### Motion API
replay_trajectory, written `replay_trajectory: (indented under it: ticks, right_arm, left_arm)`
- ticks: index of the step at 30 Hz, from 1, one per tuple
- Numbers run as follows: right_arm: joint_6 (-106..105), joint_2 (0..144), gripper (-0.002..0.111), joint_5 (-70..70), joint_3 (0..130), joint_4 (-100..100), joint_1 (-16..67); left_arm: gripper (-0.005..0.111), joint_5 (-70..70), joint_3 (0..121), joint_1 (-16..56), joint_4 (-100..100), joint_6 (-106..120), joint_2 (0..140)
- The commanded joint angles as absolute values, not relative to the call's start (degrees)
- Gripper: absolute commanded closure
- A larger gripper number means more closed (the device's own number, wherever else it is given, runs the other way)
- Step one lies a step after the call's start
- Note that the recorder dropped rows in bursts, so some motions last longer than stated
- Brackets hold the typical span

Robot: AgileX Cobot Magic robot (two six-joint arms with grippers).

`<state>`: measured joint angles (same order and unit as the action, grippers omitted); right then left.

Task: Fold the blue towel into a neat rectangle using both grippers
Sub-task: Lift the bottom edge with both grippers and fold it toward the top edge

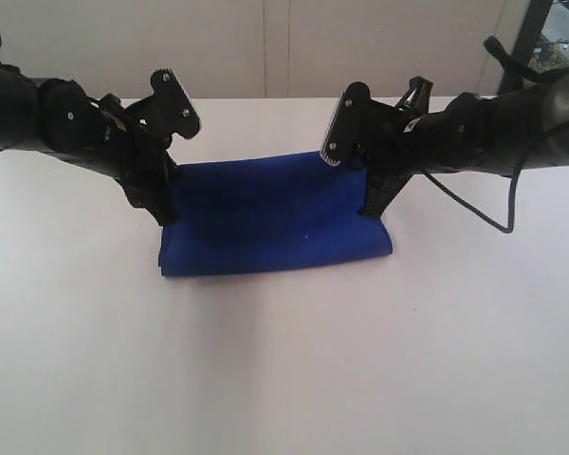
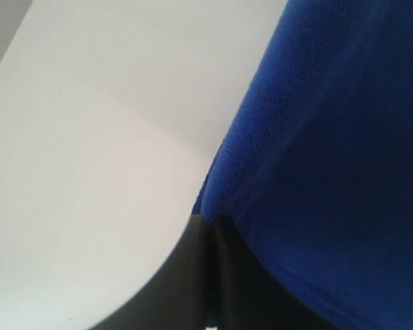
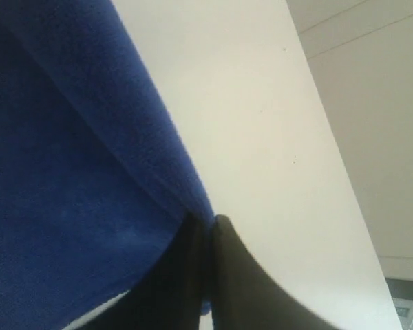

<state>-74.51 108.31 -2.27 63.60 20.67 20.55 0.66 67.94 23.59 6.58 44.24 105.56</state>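
Smack in the middle of the white surface [image 1: 284, 379], between the two arms: blue towel [image 1: 275, 223], far edge held up, looking doubled over already with a rounded fold along the near edge. Deep royal blue, plain fuzzy fabric, no pattern, a few soft creases.

Almost certainly light and floppy with zero stiffness, so expect sagging in the middle whenever lifted by just two points. Not fragile, and probably not slippery either, going by that grippy nap. Best taken at the corners or short side edges with both layers pinched together, otherwise risk of the lower layer dropping out.

Left gripper [image 1: 163, 210] at the towel's left end, fingers [image 2: 186, 275] closed right up, blue cloth nipped at the tips in the wrist view. Same deal for right gripper [image 1: 373, 207] at the right end: fingers [image 3: 241, 275] squeezed together on the towel's edge, no gap visible. Can't tell whether gripping both layers or just the top one. Worth keeping the two ends level and taut for a neat rectangle.
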Motion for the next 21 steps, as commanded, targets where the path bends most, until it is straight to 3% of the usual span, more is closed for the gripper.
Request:
replay_trajectory:
  ticks: [1,4,7,11,15,21]
  right_arm:
    - [-74.11,109.90,0.108,-3.18,64.80,21.00,20.48]
    - [-74.11,110.24,0.108,-3.18,64.89,21.00,20.48]
    - [-74.11,110.33,0.100,-3.18,64.89,21.00,20.48]
    - [-74.11,110.45,0.077,-3.07,64.89,21.00,20.48]
    - [-74.10,110.45,0.061,-4.97,64.89,21.00,20.48]
    - [-66.03,109.61,0.059,-13.69,64.89,29.90,20.48]
  left_arm:
    - [0.107,-0.52,68.14,23.48,7.00,43.58,106.66]
    - [0.107,-1.85,68.14,23.48,7.00,43.45,106.76]
    - [0.104,-2.07,68.14,23.48,7.00,43.45,106.76]
    - [0.081,-1.63,68.14,23.48,7.00,43.45,106.76]
    - [0.054,-1.63,68.14,23.48,7.00,43.45,106.76]
    - [0.050,-1.63,68.14,23.48,8.35,43.19,106.76]
